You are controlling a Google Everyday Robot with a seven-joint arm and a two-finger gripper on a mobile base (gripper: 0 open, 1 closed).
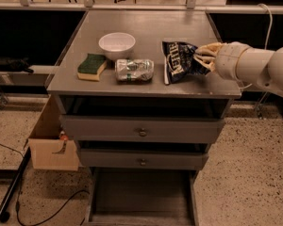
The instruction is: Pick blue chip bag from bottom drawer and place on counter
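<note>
Currently being released at counter level.
Small crumpled dark navy foil chip bag [179,61] being released at right edge by cream two-finger gripper [202,58], resting on flat grey counter top [146,21] beside crushed silver-green can [134,70]; lowest grey drawer [141,197] pulled open.

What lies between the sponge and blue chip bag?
A crushed can, in the camera view; the gripper is at the right edge of the blue chip bag.

Pincer [203,58] at right edge of blue chip bag [178,62] on counter [146,22].
</note>
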